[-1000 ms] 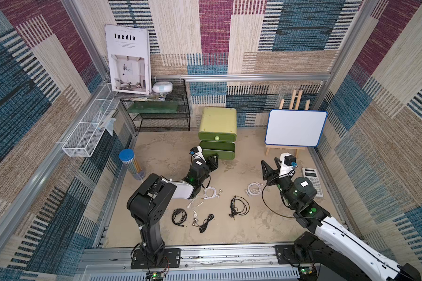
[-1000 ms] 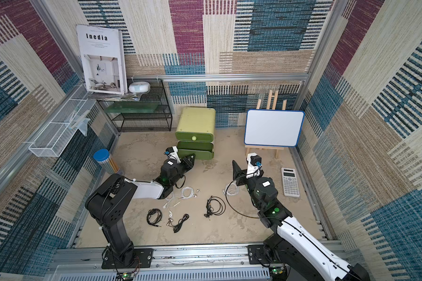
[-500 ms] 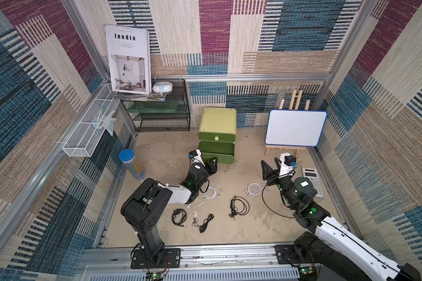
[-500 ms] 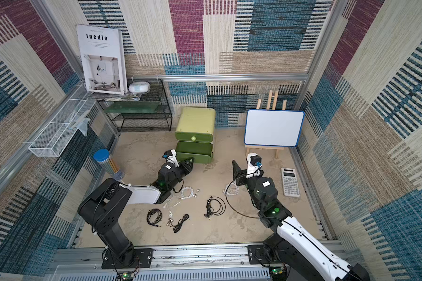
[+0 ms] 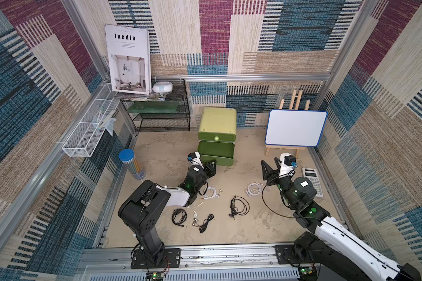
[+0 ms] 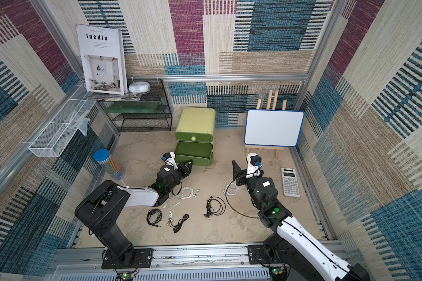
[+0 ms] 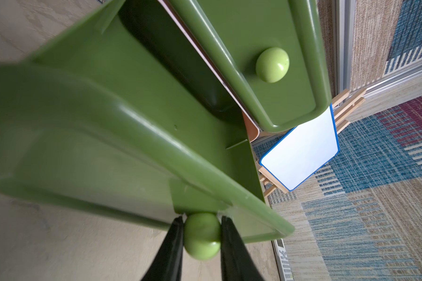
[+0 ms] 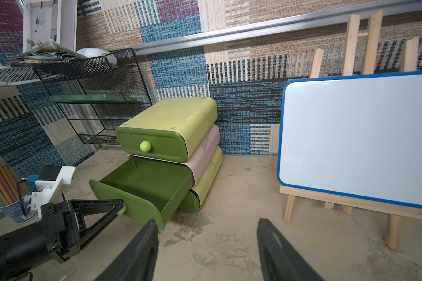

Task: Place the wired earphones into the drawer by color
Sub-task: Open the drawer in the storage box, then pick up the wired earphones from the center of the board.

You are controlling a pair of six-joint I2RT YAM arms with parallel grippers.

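Note:
The green drawer unit (image 5: pixel 217 121) stands at the back, its top drawer closed. Below it an empty green drawer (image 5: pixel 216 150) (image 8: pixel 144 185) is pulled out. My left gripper (image 7: pixel 201 223) (image 5: pixel 211 165) is shut on that drawer's round light-green knob (image 7: pixel 201 239). On the floor in front lie the wired earphones: white bundles (image 5: pixel 211 192) (image 5: pixel 253 188) and black bundles (image 5: pixel 239 206) (image 5: pixel 179 216) (image 5: pixel 206 222). My right gripper (image 8: pixel 206 233) (image 5: pixel 269 167) hangs open over bare floor, right of the drawer, holding nothing.
A whiteboard on a wooden easel (image 5: pixel 295 127) stands at the back right, with a calculator (image 5: pixel 312 177) beside my right arm. A blue-lidded pencil cup (image 5: pixel 130 165) sits at the left. A black wire shelf (image 5: pixel 161 114) and a white mesh basket (image 5: pixel 88 136) line the left side.
My left gripper has drawn back toward the front with the knob in its grip, sliding the drawer further out. The right arm has not moved.

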